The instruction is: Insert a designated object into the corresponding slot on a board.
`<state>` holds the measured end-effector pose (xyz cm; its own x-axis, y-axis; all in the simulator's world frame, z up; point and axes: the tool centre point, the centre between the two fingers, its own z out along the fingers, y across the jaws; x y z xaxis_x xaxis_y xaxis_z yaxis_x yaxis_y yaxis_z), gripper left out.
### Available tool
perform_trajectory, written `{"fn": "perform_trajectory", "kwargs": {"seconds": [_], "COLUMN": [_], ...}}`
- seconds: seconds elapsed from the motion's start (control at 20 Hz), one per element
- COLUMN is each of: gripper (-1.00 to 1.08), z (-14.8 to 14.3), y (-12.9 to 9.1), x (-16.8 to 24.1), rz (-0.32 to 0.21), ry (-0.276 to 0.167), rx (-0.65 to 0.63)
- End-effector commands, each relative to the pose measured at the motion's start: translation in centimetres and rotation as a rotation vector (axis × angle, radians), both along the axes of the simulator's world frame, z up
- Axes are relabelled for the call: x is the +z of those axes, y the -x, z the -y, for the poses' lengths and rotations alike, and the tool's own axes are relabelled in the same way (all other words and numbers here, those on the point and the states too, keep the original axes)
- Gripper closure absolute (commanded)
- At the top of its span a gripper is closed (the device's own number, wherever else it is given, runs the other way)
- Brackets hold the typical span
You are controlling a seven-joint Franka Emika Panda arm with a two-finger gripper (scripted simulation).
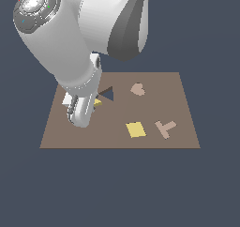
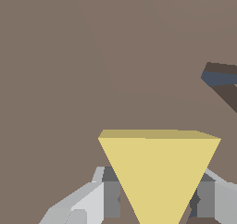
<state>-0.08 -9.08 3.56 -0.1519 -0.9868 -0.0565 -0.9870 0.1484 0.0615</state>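
1. The arm is built from fat, rounded white segments with a smooth, glossy shell.
2. A dark grey band curves down one upper link where two shells meet.
3. The big joint ends in a round silvery cap, ringed in grey, with tiny red and green dots at its edge.
4. The lowest segment has a row of small dark notches along its side.
5. In the wrist view, the fingers are blocky, light grey with darker grey pads.

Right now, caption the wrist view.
Yellow triangle between the gripper jaws above the brown board; slot at frame edge.
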Motion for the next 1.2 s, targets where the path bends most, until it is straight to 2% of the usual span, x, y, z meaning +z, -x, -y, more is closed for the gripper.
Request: {"fn": "perform_trajectory", "kwargs": {"seconds": [0.0, 0.55, 0.95, 1.15], "gripper": [1.08, 1.08, 1.08, 1.08], "z": [-1.0, -3.6, -4.6, -4.5], "y": [0.7, 2.6, 3.2, 3.2], "x": [-0.2, 0.0, 0.6, 0.4], "rz": [-0.013, -0.029, -0.03, -0.025], "ry": [0.008, 0.031, 0.026, 0.038], "rx": [-0.092, -0.381, -0.497, -0.525]}}
